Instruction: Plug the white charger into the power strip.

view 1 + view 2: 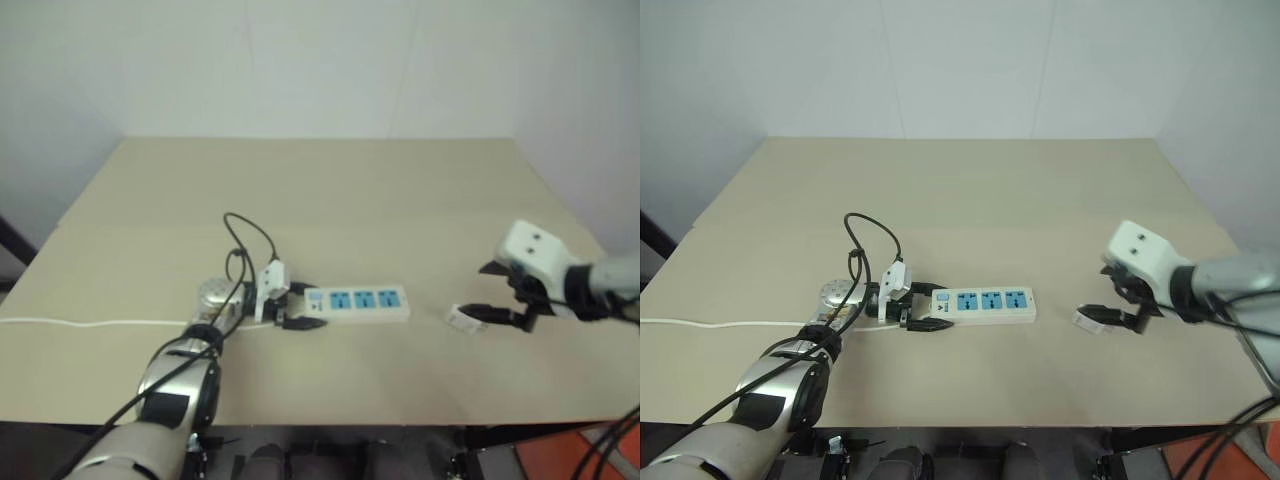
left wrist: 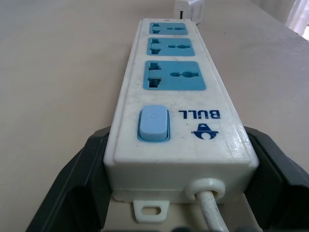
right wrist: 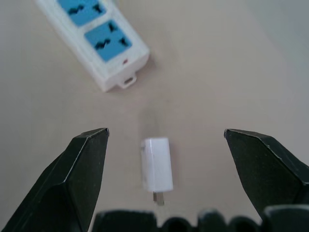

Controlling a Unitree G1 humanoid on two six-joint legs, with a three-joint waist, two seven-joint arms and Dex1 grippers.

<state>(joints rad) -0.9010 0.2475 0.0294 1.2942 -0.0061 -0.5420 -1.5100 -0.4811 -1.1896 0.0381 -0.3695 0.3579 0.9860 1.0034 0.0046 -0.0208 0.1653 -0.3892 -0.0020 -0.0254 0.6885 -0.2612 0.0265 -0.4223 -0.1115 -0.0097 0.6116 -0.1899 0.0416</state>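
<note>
- Left end effector (image 1: pixel 925 308) clamping the switch end of the power strip (image 1: pixel 985 303), one black finger (image 2: pixel 72 188) pressing on each long side.
- Power strip lying flat near the middle of the desk (image 1: pixel 970 190), its cord (image 1: pixel 720 324) trailing off to the left.
- Right end effector (image 3: pixel 164 159) hovering spread wide above the white charger (image 1: pixel 1089 320).
- White charger lying on its side, well apart from the strip's far end, touching neither finger.

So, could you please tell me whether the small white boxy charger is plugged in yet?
No: the small white boxy charger lies on the table, apart from the long white power strip.
</note>
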